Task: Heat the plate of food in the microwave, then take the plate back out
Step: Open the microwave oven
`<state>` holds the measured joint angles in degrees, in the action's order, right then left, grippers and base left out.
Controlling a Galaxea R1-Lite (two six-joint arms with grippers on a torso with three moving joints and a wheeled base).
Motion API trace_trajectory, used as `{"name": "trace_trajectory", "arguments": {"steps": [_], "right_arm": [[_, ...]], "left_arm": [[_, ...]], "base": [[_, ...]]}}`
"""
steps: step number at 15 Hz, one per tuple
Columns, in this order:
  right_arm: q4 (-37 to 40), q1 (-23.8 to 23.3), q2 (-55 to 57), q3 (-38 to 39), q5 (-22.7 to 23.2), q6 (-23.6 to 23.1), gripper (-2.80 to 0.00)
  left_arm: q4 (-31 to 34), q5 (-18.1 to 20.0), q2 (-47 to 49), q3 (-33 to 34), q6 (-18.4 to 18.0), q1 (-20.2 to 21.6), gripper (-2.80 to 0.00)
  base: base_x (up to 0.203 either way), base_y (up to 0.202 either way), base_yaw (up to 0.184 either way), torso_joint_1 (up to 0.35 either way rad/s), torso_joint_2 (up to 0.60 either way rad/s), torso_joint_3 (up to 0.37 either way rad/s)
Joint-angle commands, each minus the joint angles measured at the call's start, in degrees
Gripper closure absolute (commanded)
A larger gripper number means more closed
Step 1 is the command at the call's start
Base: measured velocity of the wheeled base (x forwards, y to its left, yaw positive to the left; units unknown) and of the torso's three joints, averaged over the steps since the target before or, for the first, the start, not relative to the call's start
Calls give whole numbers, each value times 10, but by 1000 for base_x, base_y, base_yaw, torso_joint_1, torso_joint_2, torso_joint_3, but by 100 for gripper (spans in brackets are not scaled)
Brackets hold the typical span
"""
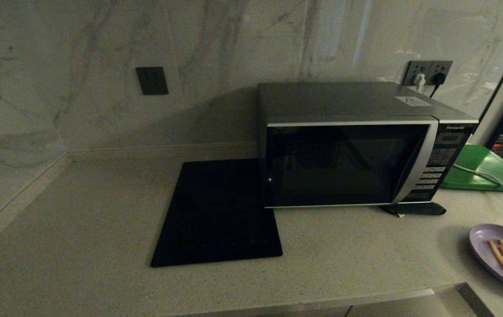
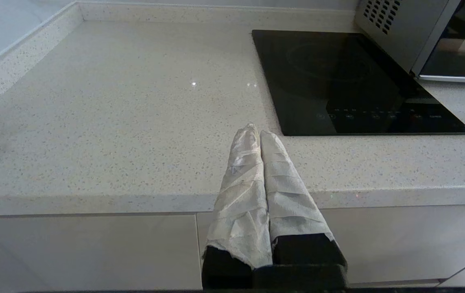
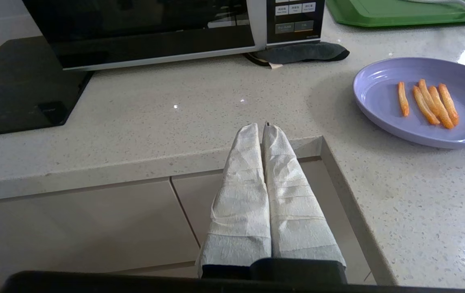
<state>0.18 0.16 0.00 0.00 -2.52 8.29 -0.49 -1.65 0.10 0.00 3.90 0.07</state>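
Nearest us, both pincers, left pincer [image 2: 256, 132] and right pincer [image 3: 261, 128], hang pressed together at the desk [image 1: 101, 229] edge, so we first open the shut microwave [image 1: 348, 165] at twelve o'clock, leaving the plate of food [image 3: 427, 103] at four o'clock.

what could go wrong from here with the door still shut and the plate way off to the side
1. The plate of food lies near the counter's inner corner edge; a clumsy grasp might push it off.
2. The microwave door is closed, and the right tool and left tool are both shut with wrapped fingers, which may slip on the door.
3. The white cable beside the microwave could snag an arm.
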Motion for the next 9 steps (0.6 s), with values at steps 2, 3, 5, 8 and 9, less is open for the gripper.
{"name": "trace_trajectory", "arguments": {"steps": [2, 3, 5, 8, 9], "right_arm": [[0, 0, 0, 1, 0, 1, 0], [0, 0, 0, 1, 0, 1, 0], [0, 0, 0, 1, 1, 1, 0], [0, 0, 0, 1, 1, 1, 0], [0, 0, 0, 1, 1, 0, 0]], "left_arm": [[0, 0, 0, 0, 1, 0, 0], [0, 0, 0, 0, 2, 0, 0], [0, 0, 0, 0, 2, 0, 0], [0, 0, 0, 0, 2, 0, 0], [0, 0, 0, 0, 1, 0, 0]], "base": [[0, 0, 0, 0, 0, 0], [0, 0, 0, 0, 0, 0], [0, 0, 0, 0, 0, 0], [0, 0, 0, 0, 0, 0], [0, 0, 0, 0, 0, 0]]}}
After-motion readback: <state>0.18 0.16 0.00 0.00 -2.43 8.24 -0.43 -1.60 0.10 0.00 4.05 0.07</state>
